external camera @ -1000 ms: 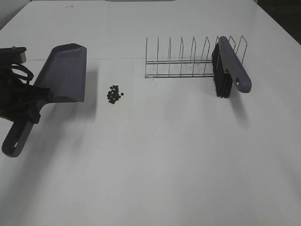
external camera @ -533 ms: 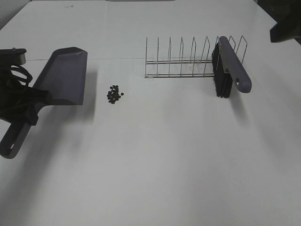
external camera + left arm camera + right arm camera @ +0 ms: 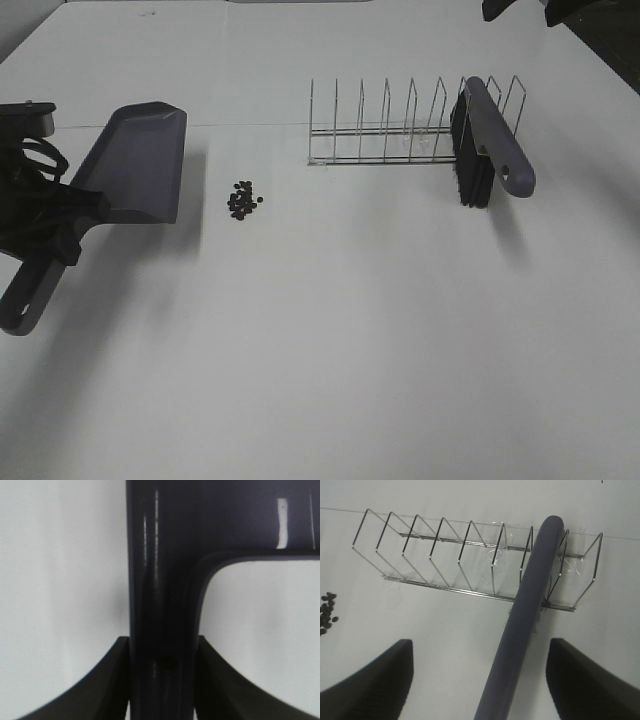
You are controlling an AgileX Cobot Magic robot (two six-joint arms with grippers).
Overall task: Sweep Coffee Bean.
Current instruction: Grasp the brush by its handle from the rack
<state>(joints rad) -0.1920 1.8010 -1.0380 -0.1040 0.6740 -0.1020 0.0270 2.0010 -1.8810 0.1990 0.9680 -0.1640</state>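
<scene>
- The right gripper [image 3: 480, 647] hovers above the brush [image 3: 493, 140], fingers spread wide, nothing between them yet.
- The left gripper [image 3: 162, 652] has its fingers pinched on the handle of the dustpan [image 3: 135, 165], which judging by its shadow is held just off the table [image 3: 350, 350].
- The step in hand looks like fetching the brush. To do it well, centre the open jaws across the handle, clear of the wires of the rack [image 3: 385, 125], close firmly, then lift straight up so the bristles don't snag a divider.
- The brush sits in the rack's second slot from the right end. Its long axis slants from the far side toward the near right, with the bristles hanging below.
- The coffee beans [image 3: 242, 200] lie in one tight clump on the table, between dustpan and rack and nearer the pan.
- The clump is roughly round, so no real long axis. Single beans are too small to tell how they point.
- The pan's mouth seems to face right, towards the beans, so it needs no big turn.
</scene>
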